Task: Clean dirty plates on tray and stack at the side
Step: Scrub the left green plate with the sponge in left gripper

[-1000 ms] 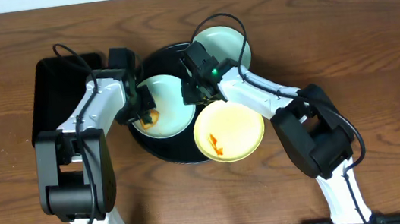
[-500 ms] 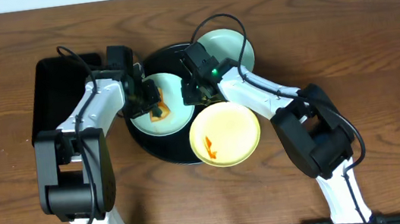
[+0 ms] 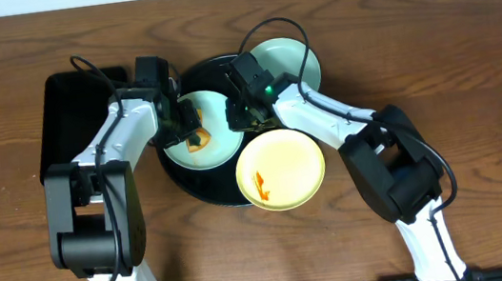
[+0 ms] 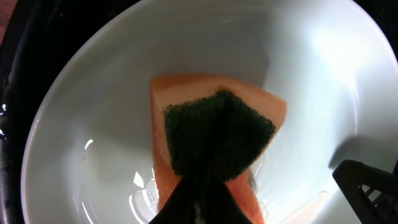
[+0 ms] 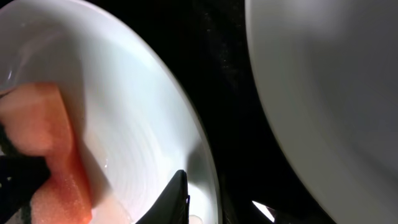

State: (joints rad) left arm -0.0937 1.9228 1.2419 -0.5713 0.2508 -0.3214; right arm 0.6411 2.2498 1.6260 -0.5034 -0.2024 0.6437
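Observation:
The round black tray (image 3: 228, 189) holds a pale blue-green plate (image 3: 218, 143). My left gripper (image 3: 187, 127) is shut on an orange sponge with a green scouring side (image 4: 217, 134) and presses it onto that plate (image 4: 93, 124). My right gripper (image 3: 240, 115) is opening at the same plate's right rim (image 5: 208, 168), one finger inside and one outside. The sponge also shows in the right wrist view (image 5: 56, 143). A second blue-green plate (image 3: 289, 57) lies on the tray's far right rim. A pale yellow plate (image 3: 283, 167) with an orange smear overlaps the tray's near right edge.
A rectangular black tray (image 3: 70, 115) lies to the left of the round tray, under my left arm. Bare wooden table (image 3: 472, 65) surrounds both trays. Both arms cross over the round tray's sides.
The sponge has moved up and to the right across the blue-green plate. The yellow plate has slid slightly left. My right gripper has stayed on the plate rim.

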